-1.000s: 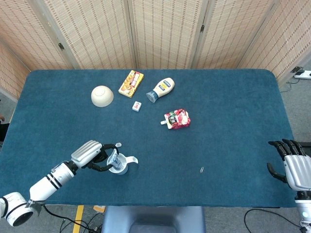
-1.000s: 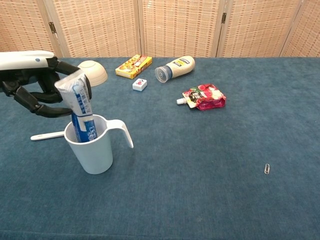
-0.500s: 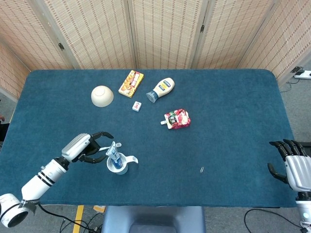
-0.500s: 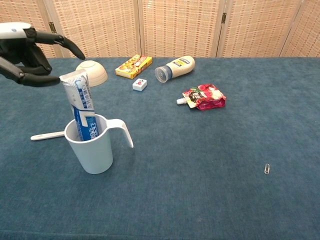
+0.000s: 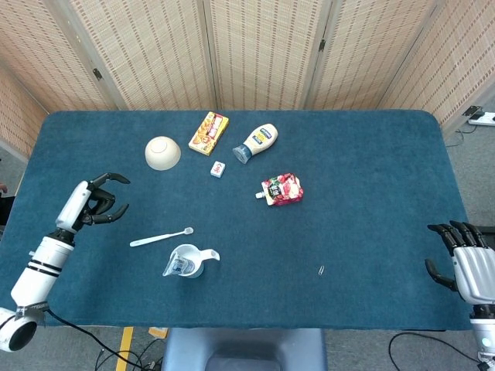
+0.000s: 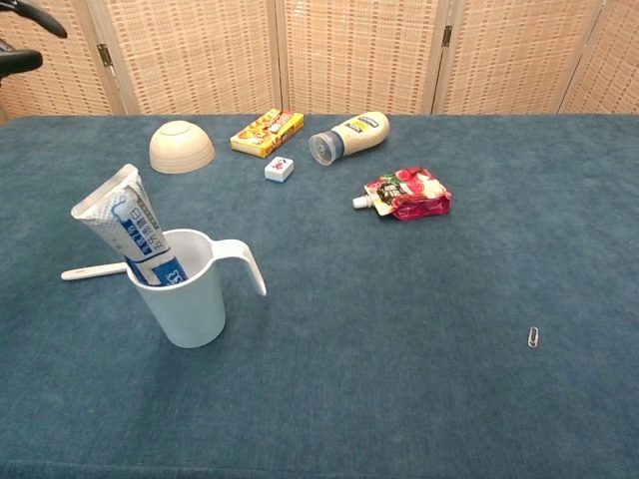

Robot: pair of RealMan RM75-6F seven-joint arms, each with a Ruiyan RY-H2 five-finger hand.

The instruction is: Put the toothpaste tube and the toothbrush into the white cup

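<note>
Seen from the head view, the blue-covered bench (image 5: pixel 371 154) carries the white cup (image 5: pixel 188 260) near its front edge, with the toothpaste tube (image 5: pixel 175 267) standing in it and leaning toward the left. Just behind the cup, apart from it, lies the white toothbrush (image 5: pixel 160 237), flat on the cloth. At the left edge, well apart from the cup, the left hand (image 5: pixel 93 202) hangs with its fingers spread and curved, holding nothing. At the far right front corner the right hand (image 5: pixel 468 261) is likewise empty, fingers apart and pointing upward. Toward the rear lie an overturned cream bowl (image 5: pixel 162 152), a yellow snack box (image 5: pixel 209 133), a small white tile (image 5: pixel 218 169), a mayonnaise bottle (image 5: pixel 256 143) on its side and a red spouted pouch (image 5: pixel 281 189); a paper clip (image 5: pixel 321 270) lies alone at the right front. From the chest view, the tube's crimped end (image 6: pixel 108 205) rises above the cup's rim (image 6: pixel 188 261) and tilts left, the cup's handle points right, and the toothbrush shows behind the cup at the left. Only dark fingertips (image 6: pixel 25 20) of the left hand enter at the upper left corner.
</note>
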